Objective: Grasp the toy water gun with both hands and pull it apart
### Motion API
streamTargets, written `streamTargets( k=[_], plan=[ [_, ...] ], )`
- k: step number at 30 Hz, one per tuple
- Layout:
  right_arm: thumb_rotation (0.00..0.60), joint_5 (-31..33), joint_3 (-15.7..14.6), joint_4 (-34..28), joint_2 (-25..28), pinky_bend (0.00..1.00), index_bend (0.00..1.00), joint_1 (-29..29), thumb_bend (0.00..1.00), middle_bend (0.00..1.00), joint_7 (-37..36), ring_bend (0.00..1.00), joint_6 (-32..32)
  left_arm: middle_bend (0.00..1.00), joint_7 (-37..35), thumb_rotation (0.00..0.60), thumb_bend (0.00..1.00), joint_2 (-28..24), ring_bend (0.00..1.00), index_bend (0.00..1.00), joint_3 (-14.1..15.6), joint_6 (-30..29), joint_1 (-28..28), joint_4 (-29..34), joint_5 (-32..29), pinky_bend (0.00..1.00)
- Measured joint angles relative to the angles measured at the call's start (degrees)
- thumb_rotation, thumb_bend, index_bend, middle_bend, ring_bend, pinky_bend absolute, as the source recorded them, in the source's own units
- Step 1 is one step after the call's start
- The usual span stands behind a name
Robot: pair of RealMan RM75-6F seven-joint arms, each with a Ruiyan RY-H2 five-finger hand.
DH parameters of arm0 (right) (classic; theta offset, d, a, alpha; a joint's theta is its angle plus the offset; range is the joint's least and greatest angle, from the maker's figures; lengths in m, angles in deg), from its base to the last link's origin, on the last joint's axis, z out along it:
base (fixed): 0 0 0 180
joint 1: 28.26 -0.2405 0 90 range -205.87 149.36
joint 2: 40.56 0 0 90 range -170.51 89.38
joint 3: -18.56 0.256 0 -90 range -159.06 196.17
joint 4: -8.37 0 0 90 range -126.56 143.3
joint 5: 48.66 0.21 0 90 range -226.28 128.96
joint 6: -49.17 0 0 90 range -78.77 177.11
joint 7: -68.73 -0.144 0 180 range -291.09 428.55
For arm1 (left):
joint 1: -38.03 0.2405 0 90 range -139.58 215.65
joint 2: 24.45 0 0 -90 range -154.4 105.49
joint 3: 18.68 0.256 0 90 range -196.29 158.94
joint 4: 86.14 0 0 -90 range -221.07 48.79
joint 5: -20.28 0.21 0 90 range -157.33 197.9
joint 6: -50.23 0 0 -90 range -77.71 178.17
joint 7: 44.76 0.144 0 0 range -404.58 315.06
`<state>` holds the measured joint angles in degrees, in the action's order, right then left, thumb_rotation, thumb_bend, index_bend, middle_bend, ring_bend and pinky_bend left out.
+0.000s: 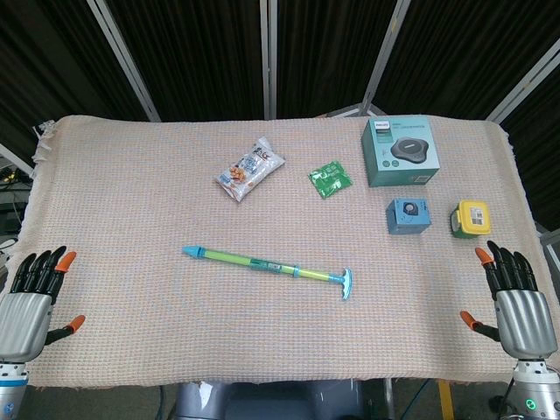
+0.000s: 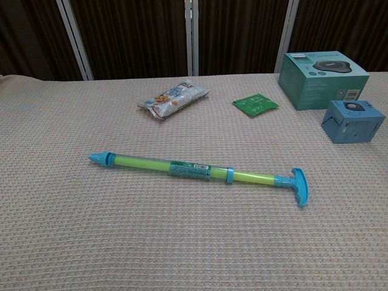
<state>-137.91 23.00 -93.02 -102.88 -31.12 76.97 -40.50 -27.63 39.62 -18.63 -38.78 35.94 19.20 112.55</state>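
The toy water gun is a long green tube with a blue nozzle at its left end and a blue T-handle at its right end. It lies flat near the middle of the cloth-covered table; the chest view shows the water gun across its centre. My left hand hovers at the table's front left corner, fingers spread, holding nothing. My right hand is at the front right corner, also spread and empty. Both hands are far from the toy. Neither hand shows in the chest view.
A snack packet and a green sachet lie behind the toy. A large teal box, a small blue box and a yellow-green object sit at the back right. The woven cloth covers the table.
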Motion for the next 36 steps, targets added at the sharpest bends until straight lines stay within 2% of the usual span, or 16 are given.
streamTargets(
  k=[8, 9, 11, 12, 13, 14, 15, 16, 18, 22, 28, 36],
  plan=[
    [0.6, 0.28, -0.17, 0.2, -0.21, 0.0, 0.0, -0.16, 0.0, 0.0, 0.09, 0.0, 0.86, 0.0, 0.09, 0.6, 0.0, 0.17, 0.0, 0.0, -0.16, 0.5, -0.15, 0.29, -0.62, 0.0],
    [0.6, 0.41, -0.22, 0.25, -0.32, 0.0, 0.0, -0.3, 0.0, 0.02, 0.22, 0.01, 1.28, 0.0, 0.18, 0.6, 0.0, 0.24, 0.0, 0.0, -0.22, 0.62, -0.22, 0.3, -0.72, 0.0],
    [0.6, 0.86, -0.33, 0.3, -0.58, 0.0, 0.0, -0.82, 0.0, 0.25, 0.57, 0.25, 2.79, 0.0, 0.38, 0.6, 0.0, 0.43, 0.0, 0.0, -0.34, 0.98, -0.43, 0.22, -0.92, 0.0],
    [0.6, 0.99, -0.31, 0.34, -0.75, 0.09, 0.0, -1.26, 0.0, 0.44, 0.71, 0.47, 3.74, 0.0, 0.5, 0.6, 0.0, 0.54, 0.0, 0.0, -0.41, 1.23, -0.55, 0.12, -1.11, 0.0],
    [0.6, 1.2, -0.22, 0.39, -0.98, 0.29, 0.0, -2.15, 0.0, 0.62, 0.92, 0.68, 5.43, 0.0, 0.66, 0.6, 0.0, 0.7, 0.0, 0.0, -0.51, 1.58, -0.7, -0.01, -1.46, 0.0],
    [0.6, 1.56, -0.11, 0.37, -1.13, 0.46, 0.0, -2.96, 0.0, 0.7, 1.11, 0.77, 7.02, 0.0, 0.87, 0.6, 0.0, 0.96, 0.0, 0.0, -0.68, 2.13, -0.94, -0.19, -2.11, 0.0],
    [0.6, 2.1, 0.04, 0.31, -1.29, 0.73, 0.0, -3.83, 0.0, 0.78, 1.32, 0.85, 8.79, 0.0, 1.05, 0.6, 0.0, 1.17, 0.0, 0.0, -0.83, 2.53, -1.13, -0.33, -2.62, 0.0],
    [0.6, 2.98, 0.28, 0.16, -1.51, 0.9, 0.01, -5.08, 0.0, 0.85, 1.58, 0.91, 11.32, 0.0, 1.32, 0.6, 0.0, 1.45, 0.0, 0.0, -1.03, 3.03, -1.37, -0.53, -3.24, 0.0],
    [0.6, 4.49, 0.78, -0.16, -1.9, 1.0, 0.06, -7.18, 0.0, 0.92, 1.98, 0.97, 15.21, 0.0, 1.72, 0.6, 0.0, 1.83, 0.0, 0.0, -1.25, 3.65, -1.67, -0.82, -3.98, 0.0],
    [0.6, 9.03, 2.76, -0.57, -4.05, 1.0, 0.2, -13.59, 0.0, 0.99, 4.08, 1.0, 24.26, 0.0, 2.81, 0.6, 0.0, 2.84, 0.0, 0.0, -1.84, 5.38, -2.49, -1.5, -6.29, 0.0],
    [0.6, 18.41, 5.98, 1.36, -11.94, 1.0, 0.33, -24.09, 0.05, 1.0, 8.07, 1.0, 35.67, 0.0, 4.0, 0.6, 0.0, 4.16, 0.0, 0.0, -3.01, 7.43, -3.77, -2.69, -9.8, 0.0],
    [0.6, 31.37, 7.5, 6.24, -22.19, 1.0, 0.44, -32.81, 0.09, 1.0, 17.19, 1.0, 40.16, 0.0, 4.18, 0.6, 0.0, 4.31, 0.0, 0.0, -3.39, 7.81, -4.27, -3.1, -11.39, 0.0]
  ],
)
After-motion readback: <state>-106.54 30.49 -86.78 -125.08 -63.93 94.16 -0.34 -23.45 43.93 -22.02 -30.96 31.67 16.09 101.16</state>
